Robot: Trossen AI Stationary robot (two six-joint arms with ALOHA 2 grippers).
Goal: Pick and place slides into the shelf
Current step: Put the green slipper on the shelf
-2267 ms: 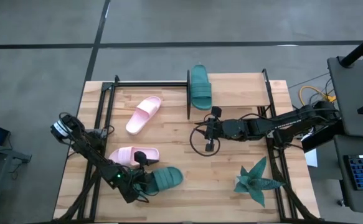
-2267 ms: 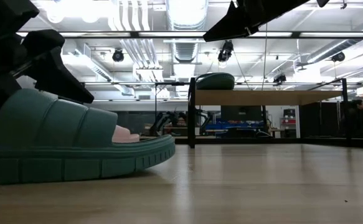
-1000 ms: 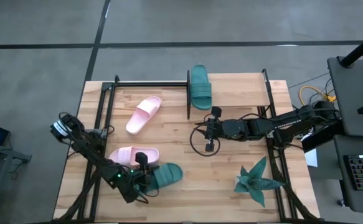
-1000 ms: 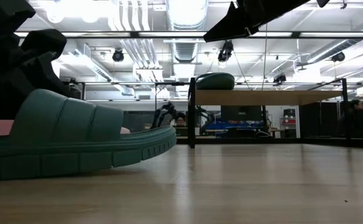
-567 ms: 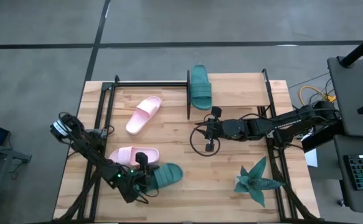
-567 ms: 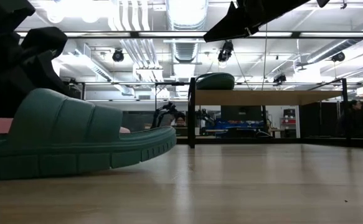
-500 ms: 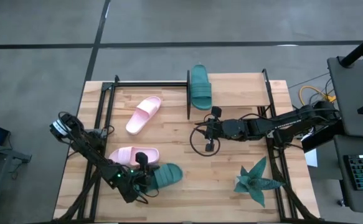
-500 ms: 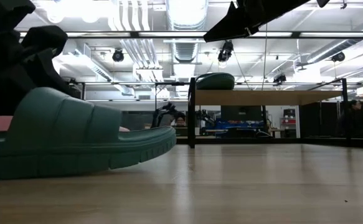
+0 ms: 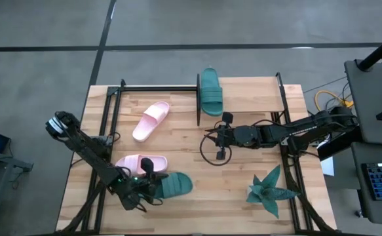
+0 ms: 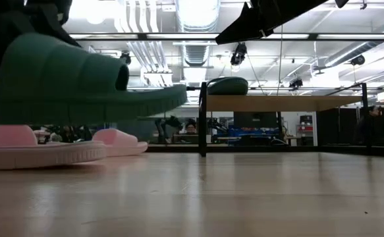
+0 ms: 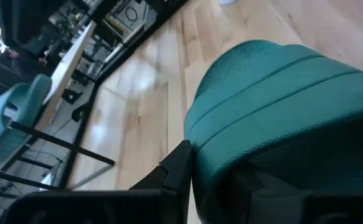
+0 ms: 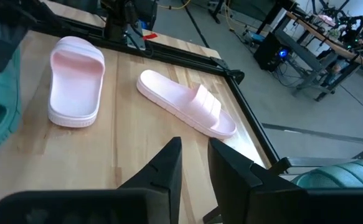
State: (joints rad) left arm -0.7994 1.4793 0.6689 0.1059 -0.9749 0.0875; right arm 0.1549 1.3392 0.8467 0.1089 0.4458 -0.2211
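Observation:
My left gripper (image 9: 148, 187) is shut on a dark teal slide (image 9: 174, 185) and holds it in the air over the table's near left part; the low view shows this slide (image 10: 80, 85) above the wood. Two pale pink slides (image 9: 138, 163) (image 9: 150, 120) lie sole-down on the table. Another teal slide (image 9: 210, 92) rests sole-down on the left end of the shelf (image 9: 249, 93), also seen on the shelf board (image 10: 284, 103) in the low view. My right gripper (image 9: 215, 137) hovers mid-table, fingers a narrow gap apart, holding nothing. My left gripper holds the teal slide by its wide ribbed strap (image 11: 231, 143), at the strap's heel-side edge. One finger (image 11: 176, 168) shows beside the strap; the strap hides the other. The fingers come slanting down from the table's near left. The slide hangs about level, clear of the table.
A teal spiky star-shaped plant (image 9: 269, 190) sits at the near right. Black frame rails run along the table's left (image 9: 105, 131) and right (image 9: 289, 164) sides. A cable loop (image 9: 209, 149) hangs below the right gripper. Bare wood lies between the slides and the plant.
My left gripper has risen and taken the teal slide with it. A second ago the slide's heel sat on the table with only its toe raised; now the whole slide hangs clear, and the pink slides show beneath it in the low view.

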